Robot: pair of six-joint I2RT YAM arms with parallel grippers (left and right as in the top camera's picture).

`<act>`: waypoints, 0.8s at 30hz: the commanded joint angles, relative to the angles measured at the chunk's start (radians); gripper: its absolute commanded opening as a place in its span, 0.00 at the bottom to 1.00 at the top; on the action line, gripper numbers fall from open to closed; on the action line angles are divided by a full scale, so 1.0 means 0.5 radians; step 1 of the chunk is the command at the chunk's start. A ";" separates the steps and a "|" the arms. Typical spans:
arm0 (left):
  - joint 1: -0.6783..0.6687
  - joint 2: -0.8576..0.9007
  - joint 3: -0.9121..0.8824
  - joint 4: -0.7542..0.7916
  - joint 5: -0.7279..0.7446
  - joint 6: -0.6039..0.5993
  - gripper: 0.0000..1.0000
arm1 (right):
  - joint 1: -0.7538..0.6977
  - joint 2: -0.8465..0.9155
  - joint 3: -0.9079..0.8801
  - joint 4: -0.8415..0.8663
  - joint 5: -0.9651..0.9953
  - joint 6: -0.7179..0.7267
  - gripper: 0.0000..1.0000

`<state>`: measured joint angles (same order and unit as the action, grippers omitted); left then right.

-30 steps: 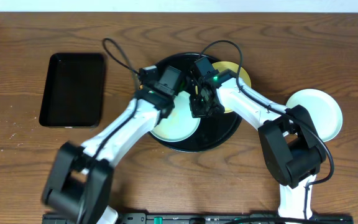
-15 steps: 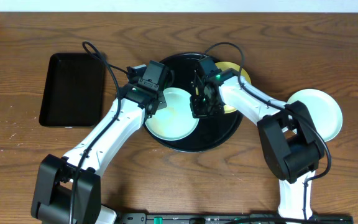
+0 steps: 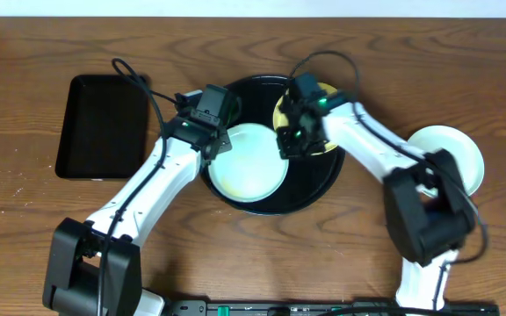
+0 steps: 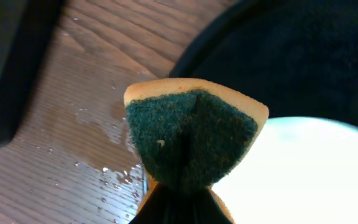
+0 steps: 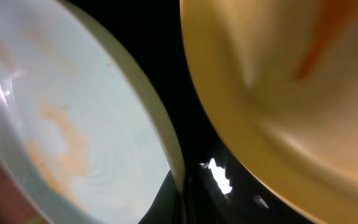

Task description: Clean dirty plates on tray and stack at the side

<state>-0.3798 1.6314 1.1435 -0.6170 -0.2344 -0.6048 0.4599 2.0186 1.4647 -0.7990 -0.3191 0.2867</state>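
Left gripper (image 3: pixel 215 123): clamped on a sponge (image 4: pixel 191 140), green scouring face toward the wrist camera, yellow foam behind; poised over the left rim of the round black tray (image 3: pixel 314 189)
Right gripper (image 3: pixel 293 140): fingers together, on the right rim of the light blue plate, upper middle of the overhead frame; hardly visible in the wrist view, but pinching that rim
Light blue plate (image 3: pixel 251 167): held by its right rim, being lifted off the tray, centre of the overhead frame, just right of the sponge; orange-brown smears across the bowl
Yellow plate: on the tray's upper right part, close beside the blue one with a strip of bare tray between; orange streak inside
Third plate (image 3: pixel 464 154): pale, off the tray, on the wooden table (image 3: pixel 42 246) at the right edge
Elsewhere: rectangular black tray (image 3: pixel 104 127) at left; water drops (image 4: pixel 98 121) on the wood near the round tray
Step judged: sponge being taken away as the light blue plate is lifted, one plate apparently set aside already
Handling: probably light, stiff plastic, glossy and slick when wet; likely to skate on the shiny tray under sponge pressure
Where to hold: at the raised rim, pinched between both fingers, opposite the wiping side
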 commanded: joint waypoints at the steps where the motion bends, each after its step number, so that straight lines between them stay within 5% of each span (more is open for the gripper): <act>1: 0.076 -0.020 0.044 0.000 -0.008 0.012 0.07 | -0.104 -0.280 0.014 -0.014 -0.076 -0.172 0.01; 11: 0.321 -0.020 0.044 0.002 -0.009 0.011 0.08 | -0.189 -0.481 0.014 -0.023 0.452 -0.278 0.01; 24: 0.478 -0.020 0.044 0.001 0.051 0.011 0.08 | 0.169 -0.481 0.014 0.012 1.309 -0.076 0.01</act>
<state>-0.1440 1.6314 1.1435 -0.6170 -0.2138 -0.6048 0.5034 1.7870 1.4651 -0.7963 0.1890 0.2012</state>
